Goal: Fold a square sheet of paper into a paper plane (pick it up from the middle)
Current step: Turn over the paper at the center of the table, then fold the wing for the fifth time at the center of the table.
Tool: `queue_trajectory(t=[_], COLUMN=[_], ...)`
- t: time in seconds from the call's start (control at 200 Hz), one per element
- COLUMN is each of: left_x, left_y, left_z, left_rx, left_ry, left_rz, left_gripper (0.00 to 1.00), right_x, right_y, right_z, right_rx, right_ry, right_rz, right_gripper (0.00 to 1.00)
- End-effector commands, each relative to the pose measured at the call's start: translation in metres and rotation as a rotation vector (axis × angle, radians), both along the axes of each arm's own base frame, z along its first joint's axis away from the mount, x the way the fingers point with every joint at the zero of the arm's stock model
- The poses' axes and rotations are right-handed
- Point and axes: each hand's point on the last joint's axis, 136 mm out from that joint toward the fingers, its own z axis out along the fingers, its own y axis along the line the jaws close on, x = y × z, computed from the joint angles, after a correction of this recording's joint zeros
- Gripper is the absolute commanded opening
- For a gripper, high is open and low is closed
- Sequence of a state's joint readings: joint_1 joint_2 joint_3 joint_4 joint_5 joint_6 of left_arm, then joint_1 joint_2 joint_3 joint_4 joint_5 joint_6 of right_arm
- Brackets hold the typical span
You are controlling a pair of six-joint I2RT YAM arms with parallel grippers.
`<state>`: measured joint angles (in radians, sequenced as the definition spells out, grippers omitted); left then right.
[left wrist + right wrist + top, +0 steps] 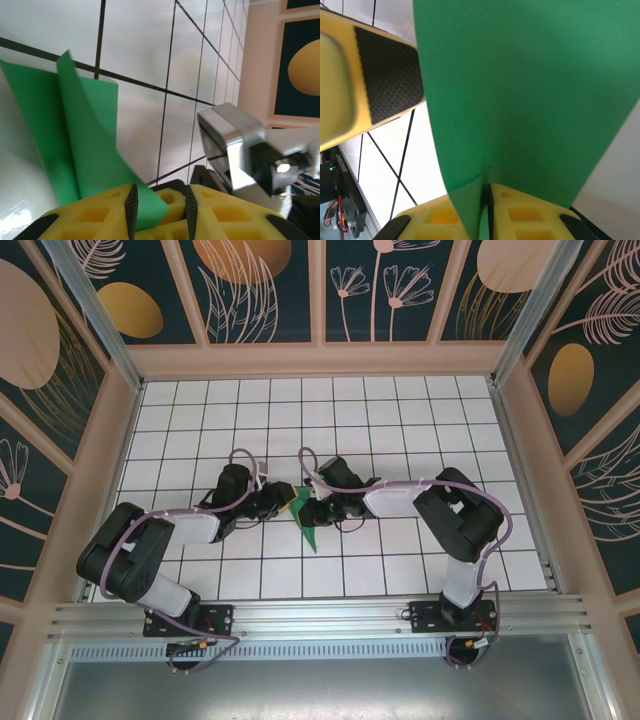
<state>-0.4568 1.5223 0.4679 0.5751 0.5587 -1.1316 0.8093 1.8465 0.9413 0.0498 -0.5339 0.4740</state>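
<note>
- Crowding the middle of the tiled table [400, 570], the left gripper [283, 502] and right gripper [313, 512] hide most of the square sheet of paper [308, 532]; a green sliver shows between them.
- Right gripper: slightly open around the sheet's edge; the sheet rises from its jaws.
- Left gripper: jaws narrowly apart, folded corner lying in the gap; contact unclear.

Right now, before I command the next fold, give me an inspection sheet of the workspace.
Surface: white tiled table, black grid lines.
Job's things: green sheet of paper, creased, between the two grippers at the table's centre.
Clutter: nothing seen.
Grippers: right gripper slightly open around the sheet; left gripper slightly open, a paper corner between its fingers.
Cables: purple cables run along both arms, off the paper.
Surroundings: flower-patterned walls; metal rail at the near edge.
</note>
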Motion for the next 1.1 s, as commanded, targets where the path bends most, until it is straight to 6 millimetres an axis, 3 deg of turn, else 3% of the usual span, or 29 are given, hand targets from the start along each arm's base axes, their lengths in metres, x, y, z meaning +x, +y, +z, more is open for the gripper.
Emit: queue_trajectory(t=[0.0,0.425,0.661,0.886,1.096], left_x=[0.007,0.01,0.012,0.012,0.013], left_y=[-0.006,-0.007,-0.002,0.003,0.004], left_z=[0.011,-0.013,-0.027,-0.033,-0.035], left_rx=[-0.06,-0.063,-0.012,0.025,0.033], left_ry=[-0.027,0.008,0.014,0.014,0.02], left_rz=[0.008,0.021,0.043,0.06,0.061], left_gripper=[0.35,0.33,0.31,0.3,0.3], right_x=[0.004,0.005,0.008,-0.003,-0.013], right_y=[0.007,0.009,0.004,-0.005,-0.009], right_z=[0.0,-0.003,0.014,0.021,0.012], right_rx=[0.025,0.031,0.032,-0.01,-0.061], right_ry=[-0.005,0.007,-0.037,-0.098,-0.101], right_rz=[0.027,0.026,0.002,0.019,0.034], right_gripper=[0.17,0.19,0.25,0.29,0.29])
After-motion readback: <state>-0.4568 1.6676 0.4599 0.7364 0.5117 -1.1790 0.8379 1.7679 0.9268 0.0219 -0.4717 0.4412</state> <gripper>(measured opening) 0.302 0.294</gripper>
